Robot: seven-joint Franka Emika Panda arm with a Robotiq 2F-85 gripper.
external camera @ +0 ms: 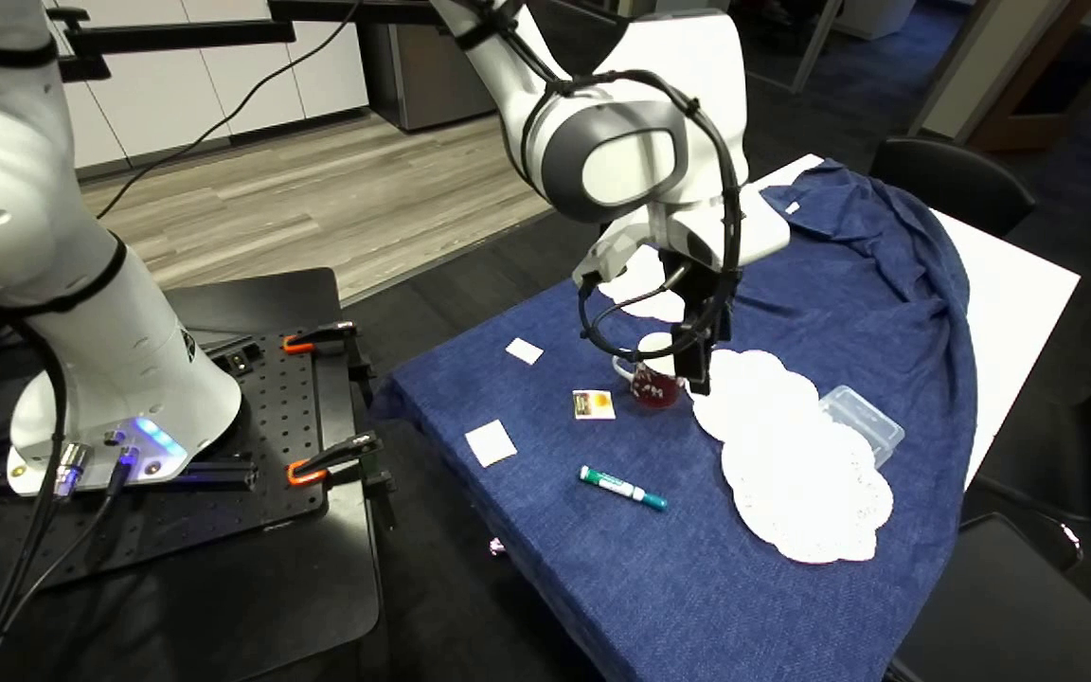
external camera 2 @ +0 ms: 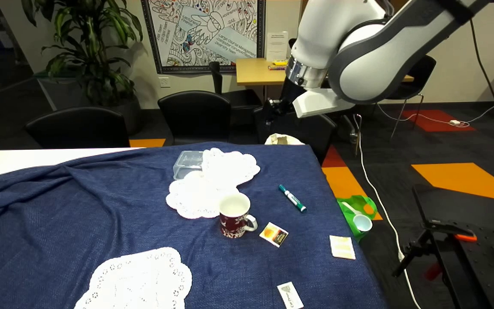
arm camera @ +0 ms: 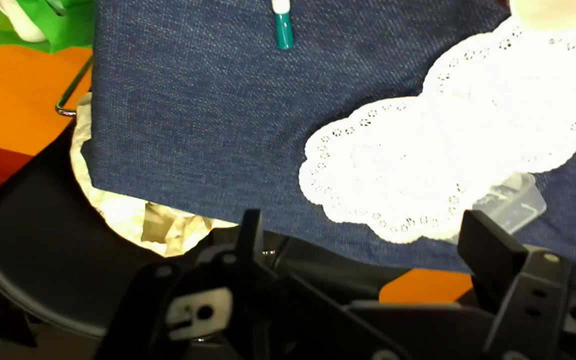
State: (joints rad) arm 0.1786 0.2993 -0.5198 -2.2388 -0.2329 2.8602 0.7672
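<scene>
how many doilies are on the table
3 in view: one doily beside the mug, another doily by the box, a third doily lying apart. More could be stacked beneath.

Framed poster [external camera 2: 204,34] in bkgd reads, e.g., "Large Course Management" & "Diversity Team".

Rough woven cloth [arm camera: 193,125], lacy paper doilies [arm camera: 393,165], smooth plastic box [external camera 2: 187,164]

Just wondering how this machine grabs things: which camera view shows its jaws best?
The wrist view: the jaws stand apart, both fingers large and close. Both exterior views show the jaws smaller: dark against the blue cloth, or nearly lost against a black chair.
</scene>
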